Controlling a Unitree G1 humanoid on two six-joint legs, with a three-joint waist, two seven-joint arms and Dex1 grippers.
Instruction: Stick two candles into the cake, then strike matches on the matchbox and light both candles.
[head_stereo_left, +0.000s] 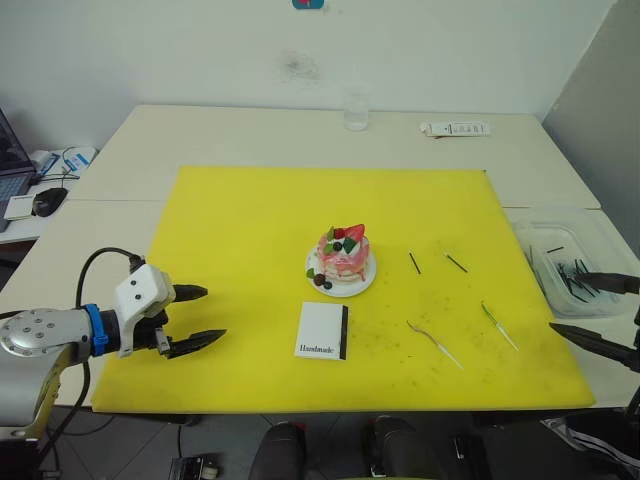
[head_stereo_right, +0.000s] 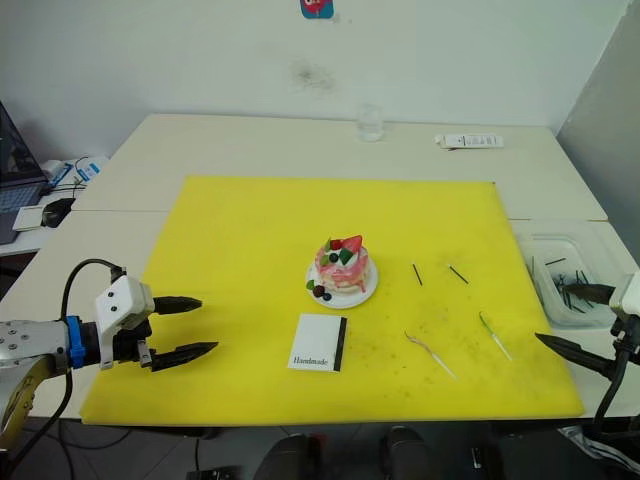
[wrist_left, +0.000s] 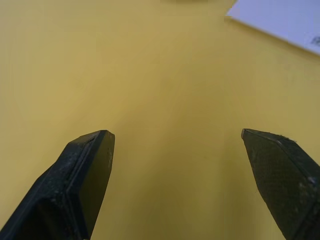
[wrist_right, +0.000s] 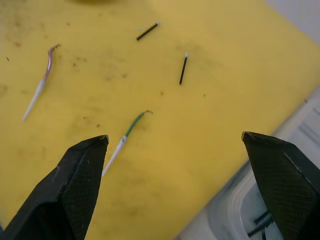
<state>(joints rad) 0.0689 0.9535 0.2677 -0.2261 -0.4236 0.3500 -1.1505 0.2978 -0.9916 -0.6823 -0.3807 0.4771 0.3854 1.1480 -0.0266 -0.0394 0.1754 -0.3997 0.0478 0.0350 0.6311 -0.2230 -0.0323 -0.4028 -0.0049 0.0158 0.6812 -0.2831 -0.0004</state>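
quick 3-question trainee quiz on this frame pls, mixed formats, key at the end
1. True or false: a thin green stick candle already stands in the small round pink cake.
2. Multiple choice: the flat white "Handmade" matchbox lies (A) on the cake's robot-near side, (B) inside the clear plastic tray, (C) beside the clear drinking glass.
3. Fill in: the two short dark matches lie on the ___ mat.

Key
1. False: it lies flat on the mat, as does the thin pinkish-tan stick candle.
2. A.
3. Yellow.
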